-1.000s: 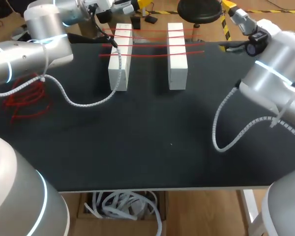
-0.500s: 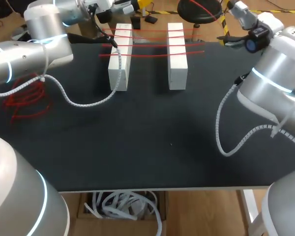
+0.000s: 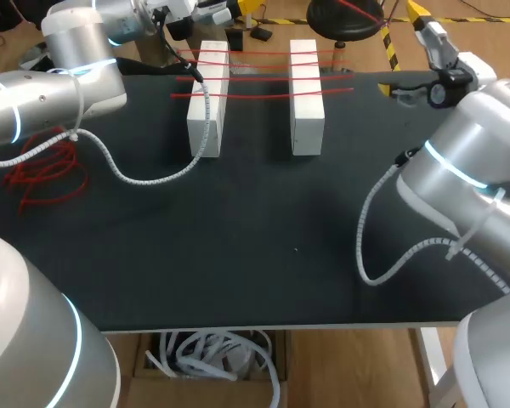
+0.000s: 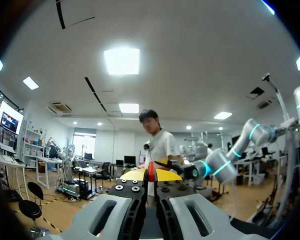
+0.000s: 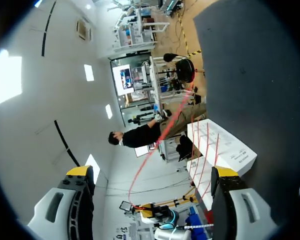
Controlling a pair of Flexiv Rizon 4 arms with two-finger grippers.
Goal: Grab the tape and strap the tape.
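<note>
A thin red tape strand (image 5: 162, 134) is pinched between the closed fingers of the left tool (image 4: 151, 176) (only a sliver of red shows between them in the left wrist view). This tool is held high near the middle of the black desk's far edge. From it the strand is carried through the air and is seen passing between the fingers of the right tool (image 5: 152, 171). Those fingers are spread wide, and no contact with the strand can be made out. The right tool is held near the desk's far right corner.

Four more red tape lines (image 3: 255, 76) are stretched side by side across the tops of two white rectangular blocks (image 3: 206, 102). The blocks are set apart and parallel at the far middle of the desk. A loose tangle of red tape (image 3: 47, 170) is spread at the desk's left edge, beside the left arm's coiled cable.
</note>
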